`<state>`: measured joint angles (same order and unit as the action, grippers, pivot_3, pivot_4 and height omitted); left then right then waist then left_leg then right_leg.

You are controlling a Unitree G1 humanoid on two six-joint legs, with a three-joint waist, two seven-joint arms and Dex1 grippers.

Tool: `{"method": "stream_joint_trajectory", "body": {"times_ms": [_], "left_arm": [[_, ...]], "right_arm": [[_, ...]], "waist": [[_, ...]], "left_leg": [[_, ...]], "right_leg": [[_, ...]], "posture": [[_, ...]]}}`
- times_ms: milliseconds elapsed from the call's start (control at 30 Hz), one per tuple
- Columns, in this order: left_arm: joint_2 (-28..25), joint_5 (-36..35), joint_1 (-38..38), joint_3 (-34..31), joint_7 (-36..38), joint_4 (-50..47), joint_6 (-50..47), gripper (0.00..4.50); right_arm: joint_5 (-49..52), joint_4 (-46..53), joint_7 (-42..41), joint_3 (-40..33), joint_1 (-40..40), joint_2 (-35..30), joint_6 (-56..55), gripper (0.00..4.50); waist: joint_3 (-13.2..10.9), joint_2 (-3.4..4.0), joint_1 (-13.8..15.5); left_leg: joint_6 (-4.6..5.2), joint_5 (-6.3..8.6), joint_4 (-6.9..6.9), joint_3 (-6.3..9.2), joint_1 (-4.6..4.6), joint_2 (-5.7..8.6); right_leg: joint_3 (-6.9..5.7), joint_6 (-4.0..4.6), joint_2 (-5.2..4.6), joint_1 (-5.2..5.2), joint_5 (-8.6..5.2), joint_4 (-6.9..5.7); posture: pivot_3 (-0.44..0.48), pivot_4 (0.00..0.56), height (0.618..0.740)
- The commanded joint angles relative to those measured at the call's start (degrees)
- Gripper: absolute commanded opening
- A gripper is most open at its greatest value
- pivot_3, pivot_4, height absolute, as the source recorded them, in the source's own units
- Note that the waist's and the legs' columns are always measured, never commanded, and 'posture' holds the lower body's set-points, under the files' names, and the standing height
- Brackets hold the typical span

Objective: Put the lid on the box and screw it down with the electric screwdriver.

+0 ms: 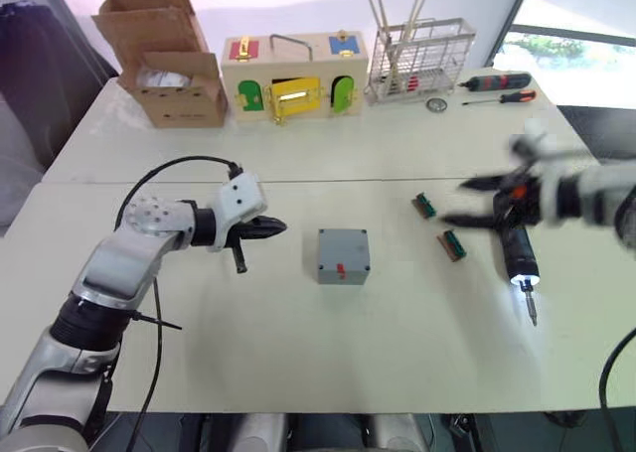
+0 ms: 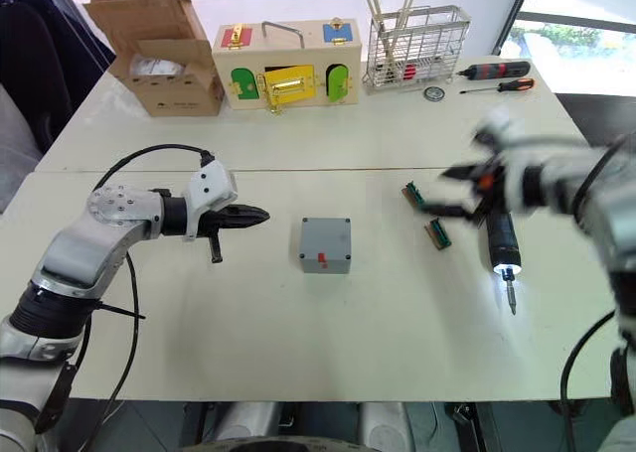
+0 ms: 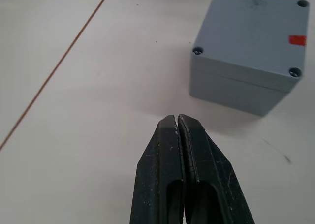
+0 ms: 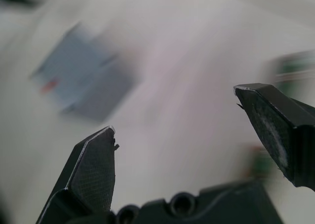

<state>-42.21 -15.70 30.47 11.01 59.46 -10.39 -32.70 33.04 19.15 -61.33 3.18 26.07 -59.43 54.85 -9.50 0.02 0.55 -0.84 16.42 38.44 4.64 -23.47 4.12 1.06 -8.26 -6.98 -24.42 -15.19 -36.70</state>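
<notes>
Left eye view. The box (image 1: 343, 256) sits mid-table with the lid (image 1: 343, 244) already on top, a red mark on its near side. The left gripper (image 1: 268, 227) hovers just left of the box, apart from it, its fingers pressed together and holding nothing. The right gripper (image 1: 479, 202) is blurred, fingers spread wide and empty, above the far end of the screwdriver (image 1: 520, 260). The screwdriver lies on the table well right of the box, its tip light on and its bit pointing to the near edge. Two small green parts (image 1: 439, 226) lie between box and screwdriver.

Right eye view. Same layout. At the far edge of the table stand a cardboard box (image 2: 159, 48), a wooden latch box (image 2: 283, 66), a wire rack (image 2: 417, 47) and two hand screwdrivers (image 2: 495, 77).

Left wrist view. The left gripper's fingers (image 3: 162, 175) meet with no gap. The box is close ahead; the lid lies flush on it, with a screw or screw hole at each corner. Whether any screw is driven home cannot be told.

Right wrist view. The right gripper's fingers (image 4: 96, 172) are wide apart with nothing between them; the box is a grey blur beyond.

Status, as a judgement. Lid placement appears done. Still to do: grasp the screwdriver, carry it to the box, and drive the four corner screws. The screwdriver is not yet held.
</notes>
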Motion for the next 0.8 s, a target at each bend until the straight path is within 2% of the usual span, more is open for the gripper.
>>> {"method": "stream_joint_trajectory", "body": {"times_ms": [33, 167, 400, 533, 800], "left_arm": [[-0.7, 0.4, -0.4, 1.8, 2.1, -1.1, 0.5, 0.0], [2.1, 1.8, -0.4, 4.6, 1.1, -0.5, 1.0, 0.0], [8.4, 5.1, 1.4, 9.2, 0.6, 5.2, 4.3, 0.0], [10.2, 10.7, 3.9, 13.5, 0.2, 10.0, 9.8, 0.0], [17.6, 12.7, 7.8, 12.2, -2.1, 19.6, 13.6, 0.0]], "right_arm": [[1.5, 6.8, 1.4, -0.9, -3.3, 1.0, -0.6, 4.49], [0.0, 9.0, 3.8, 1.0, -7.1, 3.4, -2.6, 4.49], [-4.0, 6.2, 9.2, 5.4, -5.7, 10.4, -3.9, 4.49], [-4.2, 6.2, 10.3, 6.6, -4.9, 12.6, -3.2, 4.49], [1.2, 12.9, 9.6, 6.1, -6.9, 13.5, 1.8, 4.49]], "waist": [[0.0, 0.0, 0.2], [0.0, -0.03, 0.3], [0.0, -0.06, 0.1], [0.0, -0.06, 0.2], [0.0, -0.07, 0.2]], "left_leg": [[0.01, 0.01, 0.08, -0.01, 0.0, 0.03], [0.38, 0.23, 0.46, 0.02, 0.0, 0.02], [0.21, 0.14, 0.49, 0.0, 0.0, 0.02], [0.21, 0.14, 0.51, 0.0, 0.0, 0.04], [0.23, 0.15, 0.54, 0.03, 0.0, 0.05]], "right_leg": [[0.02, 0.0, -0.02, 0.0, 0.0, -0.06], [0.0, 0.01, -0.02, 0.11, -0.01, -0.26], [-0.01, 0.01, 0.0, 0.07, -0.01, -0.3], [-0.01, 0.01, 0.0, 0.08, -0.01, -0.3], [-0.04, 0.01, -0.01, 0.1, -0.01, -0.32]], "posture": [[0.0, 0.15, 0.73], [0.0, 0.15, 0.73], [0.0, 0.15, 0.73], [0.0, 0.15, 0.73], [0.0, 0.15, 0.73]]}}
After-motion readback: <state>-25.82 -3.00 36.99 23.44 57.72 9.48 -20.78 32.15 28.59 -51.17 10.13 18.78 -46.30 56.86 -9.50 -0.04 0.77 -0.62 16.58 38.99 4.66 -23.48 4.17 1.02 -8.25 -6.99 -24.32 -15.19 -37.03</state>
